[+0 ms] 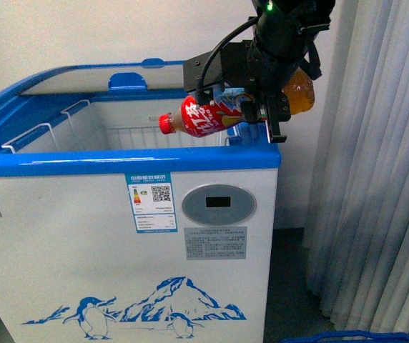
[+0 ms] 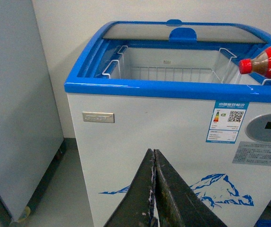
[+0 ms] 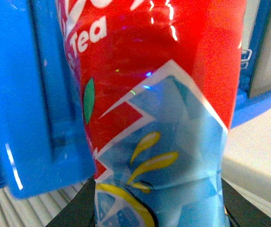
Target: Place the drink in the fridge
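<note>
The drink point(image 1: 212, 118), a small bottle with a red cap and red label, lies sideways in my right gripper point(image 1: 258, 114), cap pointing left, held over the right end of the open fridge point(image 1: 83, 229). The gripper is shut on the drink. In the right wrist view the drink's label point(image 3: 159, 118) fills the frame between the dark fingers point(image 3: 74, 213). The cap end also shows in the left wrist view point(image 2: 268, 64). The fridge is white with a blue rim point(image 2: 173, 90), penguin artwork and an oval grey display point(image 1: 219, 205). My left gripper point(image 2: 153, 189) is shut and empty, low in front of the fridge.
A white wire basket point(image 1: 61, 128) hangs inside the fridge at the left. The glass lid point(image 1: 90, 78) is slid to the back. A plain grey-white cabinet point(image 2: 12, 118) stands left of the fridge. Grey curtains point(image 1: 376, 179) hang on the right.
</note>
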